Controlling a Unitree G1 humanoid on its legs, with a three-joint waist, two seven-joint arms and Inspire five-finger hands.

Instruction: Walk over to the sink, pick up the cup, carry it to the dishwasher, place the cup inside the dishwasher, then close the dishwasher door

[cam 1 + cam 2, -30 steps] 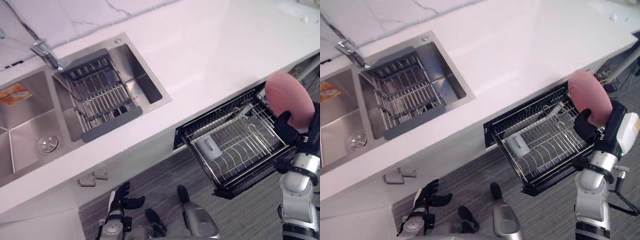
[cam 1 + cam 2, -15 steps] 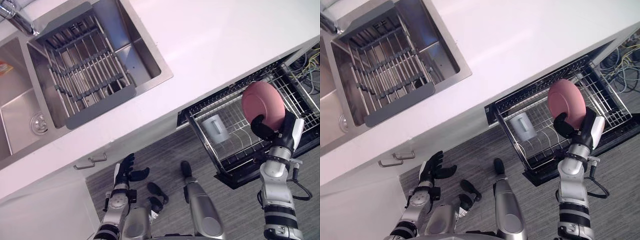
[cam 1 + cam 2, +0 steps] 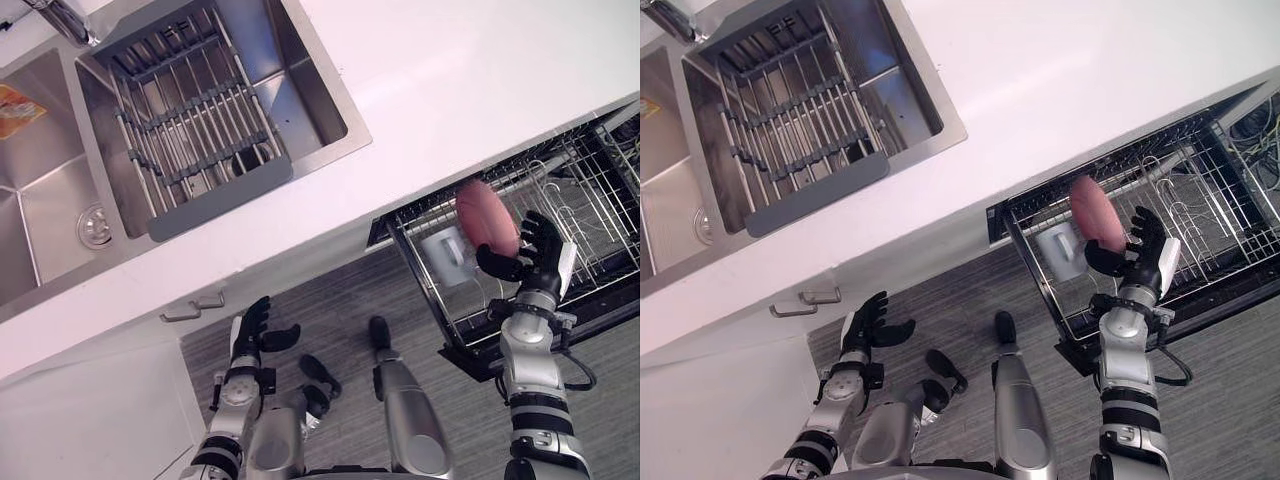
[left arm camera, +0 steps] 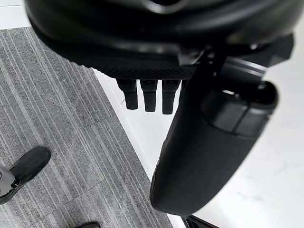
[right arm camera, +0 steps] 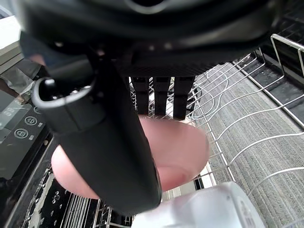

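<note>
My right hand [image 3: 532, 258] is open at a round pink dish [image 3: 487, 215], its fingers straight and clear of it. It stands tilted, almost edge-on, in the left part of the pulled-out wire dishwasher rack [image 3: 600, 200]. A white cup [image 3: 443, 255] lies in that rack just left of the dish; the right wrist view shows the cup [image 5: 209, 209] close beneath the pink dish [image 5: 180, 152]. My left hand [image 3: 255, 330] hangs low by the cabinet front, open and holding nothing, with its fingers [image 4: 149, 97] straight.
A double steel sink [image 3: 330, 110] is set in the white counter [image 3: 480, 90], with a grey drying rack [image 3: 190, 130] across its right basin and a drain [image 3: 95, 225] in the left one. A cabinet handle [image 3: 195, 307] sits below. Grey carpet [image 3: 330, 300] covers the floor.
The camera has shifted. My right hand has come down and left with the pink dish, now nearer the white cup and turned more edge-on. The left hand stays hanging.
</note>
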